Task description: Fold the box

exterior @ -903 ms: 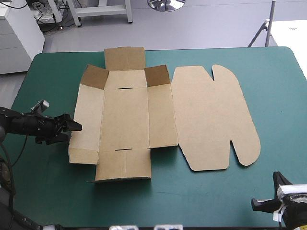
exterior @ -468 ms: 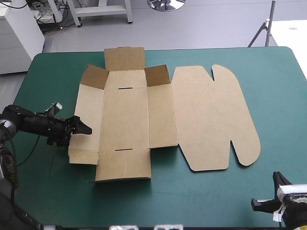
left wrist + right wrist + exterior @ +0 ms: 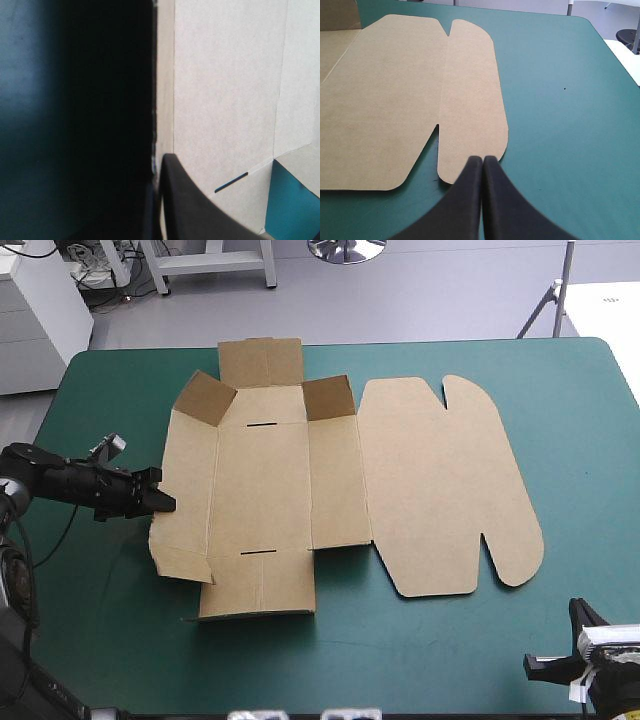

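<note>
We had the left gripper (image 3: 168,503) all but closed, its black fingers pinching the left edge of the box (image 3: 340,480). From there the box spread away to the right across the teal-green table (image 3: 580,440), the pinched edge running near to far. The right gripper (image 3: 482,167) sat closed, empty and farther off. Since just before, the left wall had tilted up.

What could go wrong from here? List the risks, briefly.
The left gripper pinches the box only at its left wall's outer edge, so the board may slip free. The right gripper rests shut, off the box, pinning nothing, so the whole sheet might slide or lift with the wall.
</note>
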Robot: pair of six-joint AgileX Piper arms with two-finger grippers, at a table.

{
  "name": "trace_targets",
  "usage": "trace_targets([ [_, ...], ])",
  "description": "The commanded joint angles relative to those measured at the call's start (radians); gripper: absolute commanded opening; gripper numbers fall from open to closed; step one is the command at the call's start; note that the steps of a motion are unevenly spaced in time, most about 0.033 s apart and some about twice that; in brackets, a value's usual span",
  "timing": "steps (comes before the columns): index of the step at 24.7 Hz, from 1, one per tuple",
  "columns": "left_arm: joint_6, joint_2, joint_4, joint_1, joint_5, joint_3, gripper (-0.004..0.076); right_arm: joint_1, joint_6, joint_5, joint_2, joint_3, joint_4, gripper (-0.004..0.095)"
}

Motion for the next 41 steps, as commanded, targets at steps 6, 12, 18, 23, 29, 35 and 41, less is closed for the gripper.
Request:
trace_targets([
  [6,-0.019,-0.021,-0.013,-0.017,0.094,-0.031,-0.001,-0.007,-0.002,-0.077,-0.021,-0.026,0.0,-0.0019],
  [12,-0.093,-0.044,0.209,-0.046,0.094,-0.158,-0.001,-0.007,-0.002,-0.075,-0.021,-0.026,0.005,-0.0019],
  [18,-0.095,-0.046,0.538,-0.214,0.09,-0.4,-0.001,-0.007,-0.002,-0.068,-0.017,-0.028,0.137,-0.0019],
  [23,-0.095,-0.044,0.801,-0.381,0.088,-0.565,-0.001,-0.007,-0.002,-0.068,0.029,-0.028,0.159,-0.0019],
  [29,0.088,-0.043,1.197,-0.637,0.044,-0.651,-0.001,-0.007,-0.117,-0.106,0.201,-0.028,0.315,-0.0017],
  [35,0.051,-0.043,1.579,-0.9,-0.059,-0.651,-0.001,-0.007,-0.181,-0.132,0.419,-0.075,0.463,-0.0017],
  [41,-0.041,-0.044,1.646,-1.114,-0.068,-0.651,-0.001,-0.007,-0.241,-0.131,0.611,-0.15,0.53,-0.0017],
])
